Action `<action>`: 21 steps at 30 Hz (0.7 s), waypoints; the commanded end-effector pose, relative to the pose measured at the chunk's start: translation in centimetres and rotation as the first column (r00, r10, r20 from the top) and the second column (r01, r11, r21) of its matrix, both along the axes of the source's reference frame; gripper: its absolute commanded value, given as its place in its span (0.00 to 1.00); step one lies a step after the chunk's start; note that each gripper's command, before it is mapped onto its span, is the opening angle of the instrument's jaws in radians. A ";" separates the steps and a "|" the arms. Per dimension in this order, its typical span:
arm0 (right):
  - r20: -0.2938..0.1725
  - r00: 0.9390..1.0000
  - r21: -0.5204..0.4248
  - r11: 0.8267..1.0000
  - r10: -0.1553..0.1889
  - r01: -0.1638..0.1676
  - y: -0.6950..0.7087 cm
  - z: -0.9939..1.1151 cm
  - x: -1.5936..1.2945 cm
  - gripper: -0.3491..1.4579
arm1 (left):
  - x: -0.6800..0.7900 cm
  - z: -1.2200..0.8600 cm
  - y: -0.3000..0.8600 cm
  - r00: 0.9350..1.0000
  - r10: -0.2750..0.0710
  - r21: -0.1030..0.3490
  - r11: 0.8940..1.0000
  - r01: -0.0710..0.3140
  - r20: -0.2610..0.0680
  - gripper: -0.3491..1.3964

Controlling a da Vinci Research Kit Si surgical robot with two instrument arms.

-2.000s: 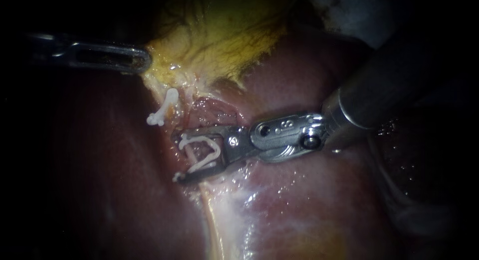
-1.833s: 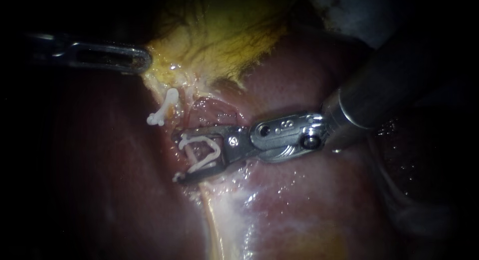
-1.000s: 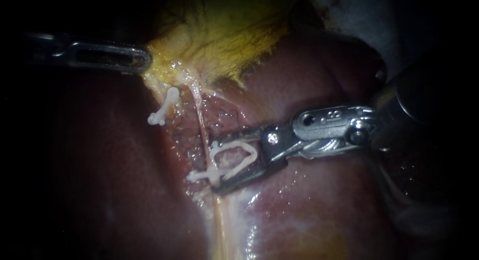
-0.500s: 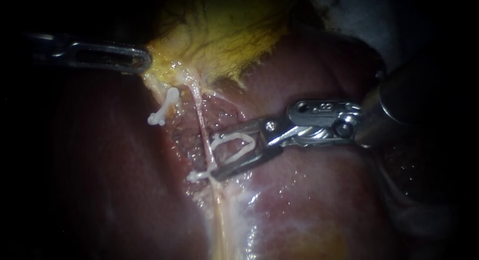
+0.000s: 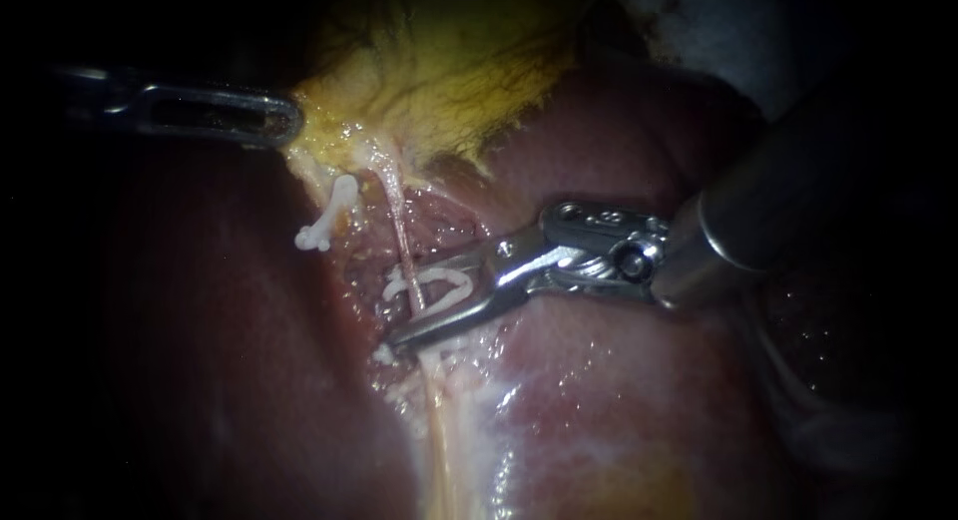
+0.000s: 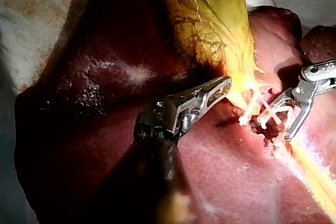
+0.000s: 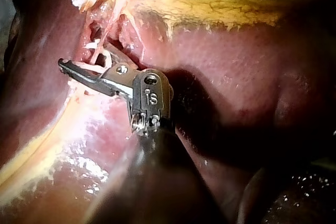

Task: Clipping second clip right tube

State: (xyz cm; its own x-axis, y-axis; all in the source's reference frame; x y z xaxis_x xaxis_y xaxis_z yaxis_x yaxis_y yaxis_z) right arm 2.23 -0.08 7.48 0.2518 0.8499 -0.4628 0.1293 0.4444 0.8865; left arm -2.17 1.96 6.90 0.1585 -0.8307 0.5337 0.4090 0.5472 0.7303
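Observation:
My right instrument (image 5: 401,306) comes in from the right and holds an open white clip (image 5: 444,280) between its parted jaws. The clip straddles a thin pink tube (image 5: 397,216), the right one of two tubes running down from the gallbladder (image 5: 439,71). Its legs are still open around that tube. The left tube carries another white clip (image 5: 324,226). My left instrument (image 5: 284,121) is shut on the gallbladder's lower edge and holds it towards the left. The left wrist view shows those jaws (image 6: 223,85) on the yellow tissue. In the right wrist view, the right jaws (image 7: 84,56) hold the clip (image 7: 84,66).
Dark red liver (image 5: 619,400) surrounds the tubes. A pale yellow-white band (image 5: 439,430) runs down from the clip site. A small white fleck (image 5: 382,355) lies just below the lower jaw's tip; I cannot tell what it is.
My right instrument drew back to the right, baring the pink tube, then moved left so the clip straddles it. Its jaws have narrowed the clip. The left instrument has not moved.

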 end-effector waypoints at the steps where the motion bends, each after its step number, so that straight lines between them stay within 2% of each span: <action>1: -0.021 1.000 0.025 1.000 0.004 -0.004 0.00 -0.01 0.02 0.49 | 0.00 0.00 0.00 1.000 0.000 0.000 1.000 0.000 0.000 0.00; 4: -0.078 0.997 0.081 0.997 0.016 -0.010 -0.02 -0.03 0.04 0.49 | 0.00 0.00 0.00 1.000 0.000 0.000 1.000 0.000 0.000 0.00; 11: -0.160 0.987 0.155 0.988 0.031 -0.006 -0.06 -0.15 0.08 0.49 | 0.00 0.00 0.00 1.000 0.000 0.000 1.000 0.000 0.000 0.00; 13: -0.159 0.987 0.162 0.987 0.031 -0.005 -0.07 -0.19 0.08 0.48 | 0.00 0.00 0.00 1.000 0.000 0.000 1.000 0.000 0.000 0.00; 21: -0.158 0.987 0.191 0.981 0.000 0.031 -0.14 -0.33 0.09 0.46 | 0.00 0.00 0.00 1.000 0.000 0.000 1.000 0.000 0.000 0.00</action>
State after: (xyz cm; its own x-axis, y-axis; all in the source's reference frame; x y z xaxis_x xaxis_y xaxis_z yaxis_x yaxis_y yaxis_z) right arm 2.31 -0.23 7.15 0.2056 0.9245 -0.3209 0.2790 0.2589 0.9247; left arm -2.18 1.95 6.90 0.1584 -0.8308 0.5336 0.4092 0.5470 0.7302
